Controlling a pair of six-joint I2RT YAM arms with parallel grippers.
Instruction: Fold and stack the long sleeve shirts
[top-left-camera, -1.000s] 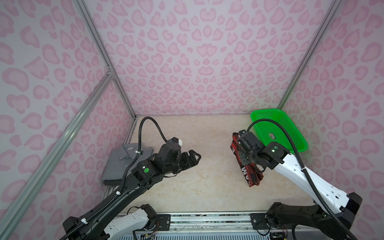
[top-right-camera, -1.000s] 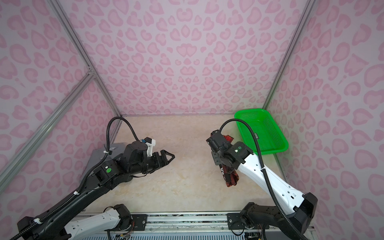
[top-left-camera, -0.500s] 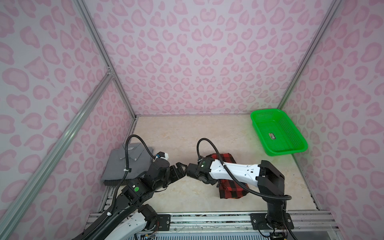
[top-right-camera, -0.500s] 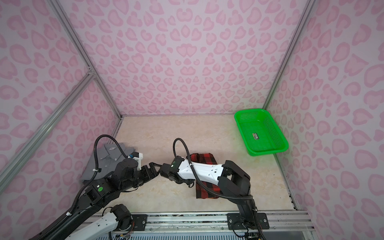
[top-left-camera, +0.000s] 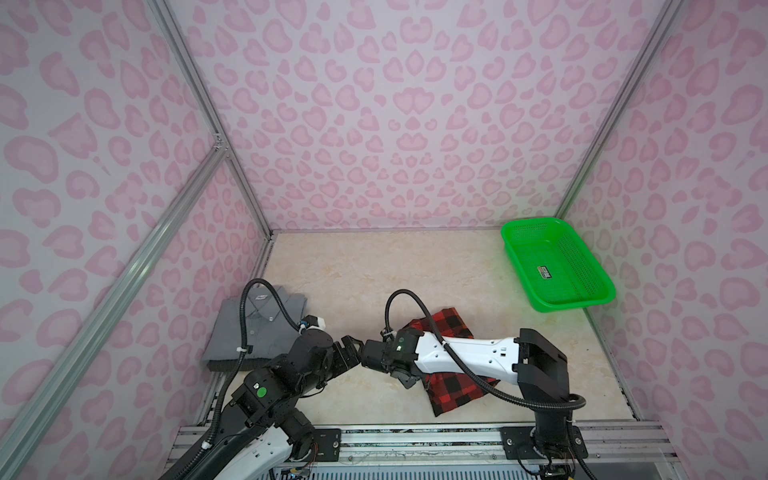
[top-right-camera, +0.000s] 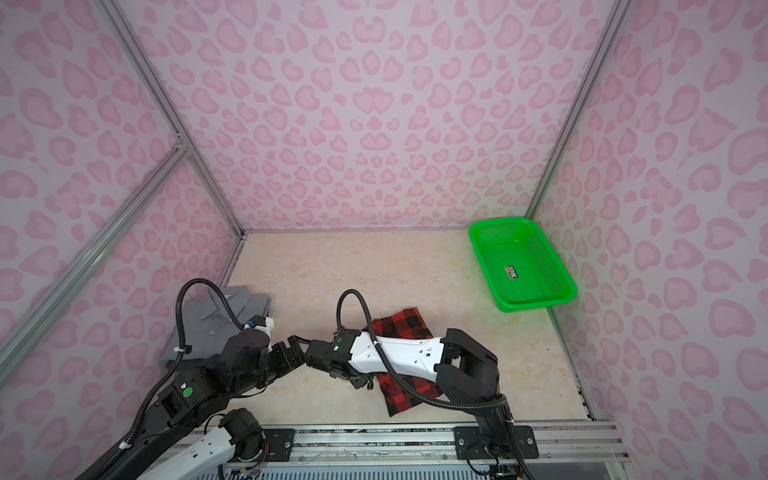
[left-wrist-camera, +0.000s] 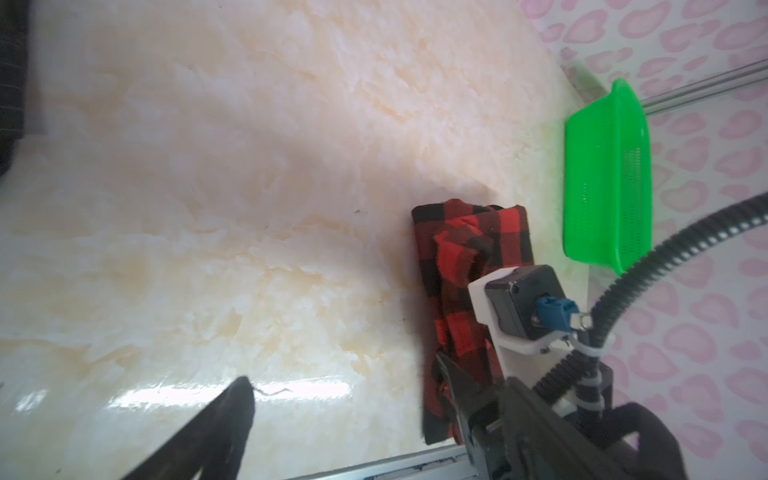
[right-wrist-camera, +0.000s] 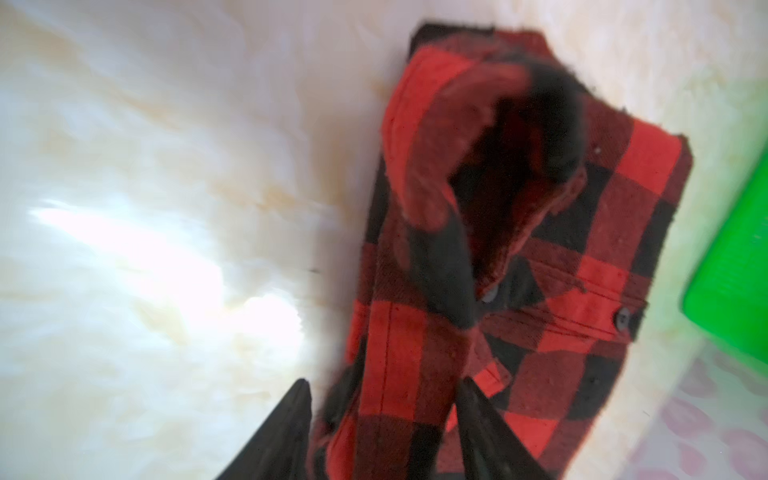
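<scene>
The bench (top-left-camera: 415, 266), a pale marble-look surface, carries everything. At its far right corner sits the green basket (top-left-camera: 573, 302) (a small label (top-left-camera: 544, 272) lies on its floor).

Nearer the front, right of the middle, the red-and-black checked shirt (top-left-camera: 455, 392) lies on the bench, folded into a rough oblong. It is close to the basket but not touching it. In both top views the white forearm of the right arm (top-left-camera: 469, 353) crosses above the shirt and hides its middle. The right wrist view shows the raised collar and two dark buttons of this shirt (right-wrist-camera: 561, 291).

The grey shirt (top-left-camera: 266, 328) lies folded flat at the left edge of the bench, well apart from the checked one. Its collar and white neck label point toward the back, and its buttons face up.

The right pincer (right-wrist-camera: 384, 382) points down over the left edge of the checked shirt. Its fingers are parted, with a ridge of cloth between them that does not look pinched, though this view is blurred. So it reads as released.

The left pincer (left-wrist-camera: 343, 370) hangs well above bare bench between the two shirts. Its fingers are spread wide and grasp nothing, and one fingertip (top-left-camera: 353, 341) sits just beside the right arm's wrist.
</scene>
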